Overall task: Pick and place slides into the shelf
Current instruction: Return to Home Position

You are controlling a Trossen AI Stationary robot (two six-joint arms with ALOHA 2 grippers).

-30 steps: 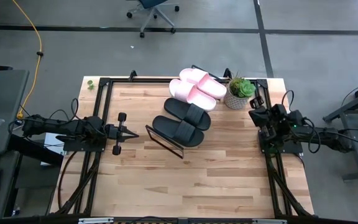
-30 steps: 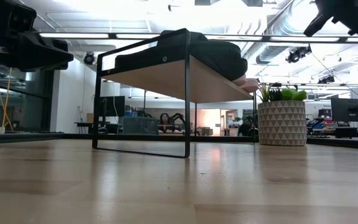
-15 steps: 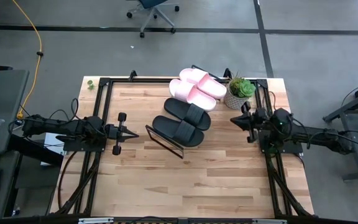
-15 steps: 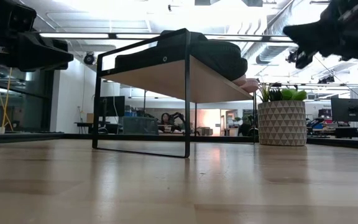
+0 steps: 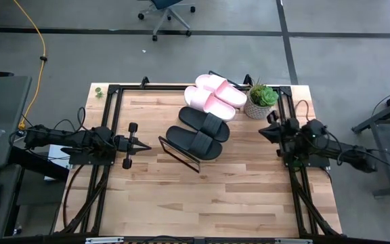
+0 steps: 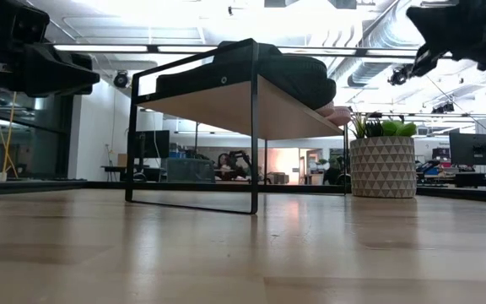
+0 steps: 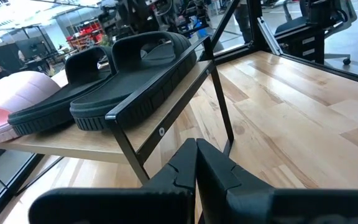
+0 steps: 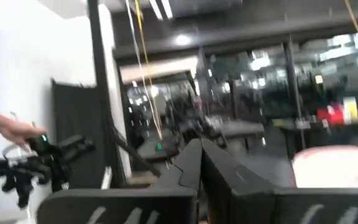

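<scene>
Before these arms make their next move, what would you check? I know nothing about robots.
1. Slides on the shelf: ok. Two black slides and two pink slides lie side by side on it.
2. Left tool empty: ok. It is shut on nothing, to the left of the shelf and apart from it.
3. Right tool empty: ok. It is shut on nothing, near the table's right edge.
4. Right tool free of the potted plant: ok. The low view shows it well above the plant.
5. Pink slides fully supported: cannot tell. The board's far end is hidden beneath them.
</scene>
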